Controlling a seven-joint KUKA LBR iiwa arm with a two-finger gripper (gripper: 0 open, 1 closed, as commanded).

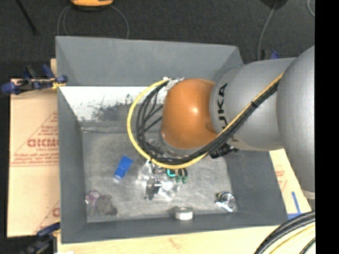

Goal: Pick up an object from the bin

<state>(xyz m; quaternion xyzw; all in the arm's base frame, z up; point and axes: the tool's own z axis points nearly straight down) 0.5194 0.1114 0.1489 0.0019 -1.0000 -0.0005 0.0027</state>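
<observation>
My gripper (154,187) reaches down under the orange cover into the middle of the bin floor, its dark fingertips low over a small heap of clear, crinkly plastic pieces (163,190) with a green bit among them. A small blue block (123,168) lies to the left of the gripper, apart from it. A round white cap-like piece (183,213) rests by the front wall, below the gripper.
A purple and grey lump (100,202) lies in the front left corner. A shiny metal piece (225,200) sits at the front right. The arm and its cables cover the bin's middle and right.
</observation>
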